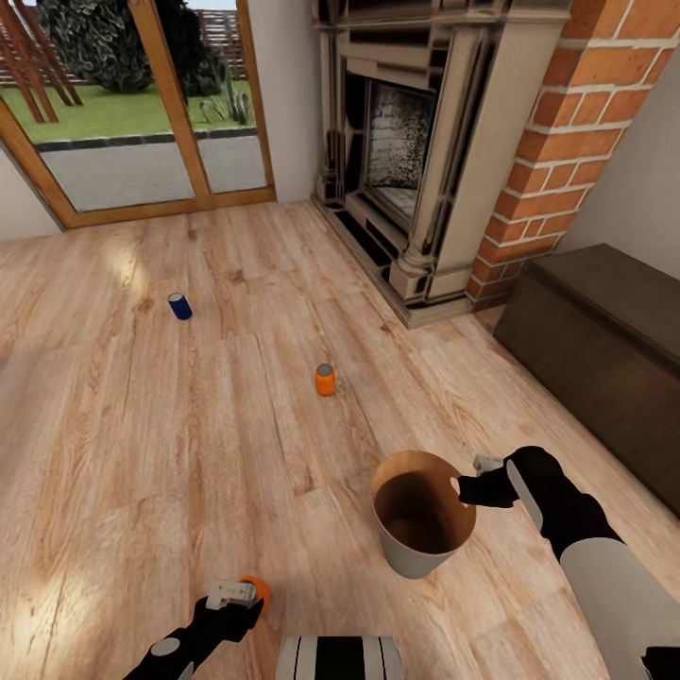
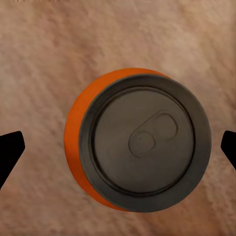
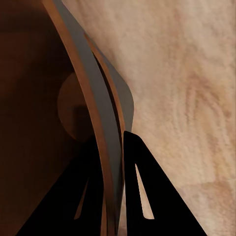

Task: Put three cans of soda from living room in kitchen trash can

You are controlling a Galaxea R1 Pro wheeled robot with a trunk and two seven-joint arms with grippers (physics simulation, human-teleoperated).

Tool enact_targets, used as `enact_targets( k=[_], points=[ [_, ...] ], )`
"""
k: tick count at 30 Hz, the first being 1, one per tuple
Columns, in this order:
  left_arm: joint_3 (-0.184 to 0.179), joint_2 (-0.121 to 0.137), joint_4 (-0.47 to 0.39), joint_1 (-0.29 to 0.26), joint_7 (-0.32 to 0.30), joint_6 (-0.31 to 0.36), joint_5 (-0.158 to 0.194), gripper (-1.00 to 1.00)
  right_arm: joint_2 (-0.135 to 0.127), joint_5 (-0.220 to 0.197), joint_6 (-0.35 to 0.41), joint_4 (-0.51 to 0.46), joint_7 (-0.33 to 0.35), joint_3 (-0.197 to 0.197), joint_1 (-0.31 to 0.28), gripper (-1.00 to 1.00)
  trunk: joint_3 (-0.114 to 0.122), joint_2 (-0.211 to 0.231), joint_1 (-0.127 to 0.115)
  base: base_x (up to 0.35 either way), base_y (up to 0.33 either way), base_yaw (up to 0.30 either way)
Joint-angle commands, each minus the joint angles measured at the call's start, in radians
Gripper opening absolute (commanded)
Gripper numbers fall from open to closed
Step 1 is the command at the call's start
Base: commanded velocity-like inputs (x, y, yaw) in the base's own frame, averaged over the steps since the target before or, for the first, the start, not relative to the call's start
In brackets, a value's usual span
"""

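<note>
the open left gripper [image 2: 118, 147] hangs straight over the upright orange soda can [image 2: 135, 140]; the right gripper [image 3: 114, 162] pinches the tan bin's rim [image 1: 378, 491], at two o'clock.

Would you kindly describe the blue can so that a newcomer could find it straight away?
Start at the wood-framed glass doors at the far side of the room and come forward over the plank floor. The blue can lies there, well left of the fireplace. It is the only dark blue one; the other two cans are orange, and it is the farthest from the bin.
</note>
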Motion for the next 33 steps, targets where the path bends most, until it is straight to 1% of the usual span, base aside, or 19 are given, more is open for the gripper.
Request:
enact_targets(
  k=[1, 2, 3, 16, 33],
  points=[
    [-0.001, 0.0, 0.0, -0.001, 0.0, -0.001, 0.0, 1.0, 0.044, 0.043, 0.0, 0.018, -0.02, -0.005, 0.001, -1.0, 0.0, 0.0, 0.001, 0.0, 0.0, 0.0],
    [-0.001, 0.0, -0.001, -0.001, 0.0, -0.001, 0.001, 1.0, 0.044, 0.043, 0.0, 0.018, -0.02, -0.005, 0.001, -1.0, 0.0, 0.0, 0.001, 0.0, 0.0, 0.0],
    [-0.001, 0.0, -0.002, -0.001, 0.0, -0.001, 0.001, -1.0, 0.044, 0.043, 0.0, 0.018, -0.02, -0.005, 0.001, -1.0, 0.0, 0.0, 0.001, 0.0, 0.0, 0.0],
    [-0.003, 0.0, -0.008, -0.001, 0.0, -0.002, 0.002, -1.0, 0.044, 0.043, 0.0, 0.018, -0.021, -0.005, 0.001, -1.0, 0.0, 0.0, 0.001, 0.0, 0.0, 0.0],
    [-0.001, 0.0, 0.003, -0.001, 0.003, 0.003, 0.001, -1.0, 0.044, 0.042, 0.0, 0.018, -0.021, -0.005, 0.001, -1.0, 0.065, 0.004, -0.007, 0.0, 0.0, 0.0]
  ],
)
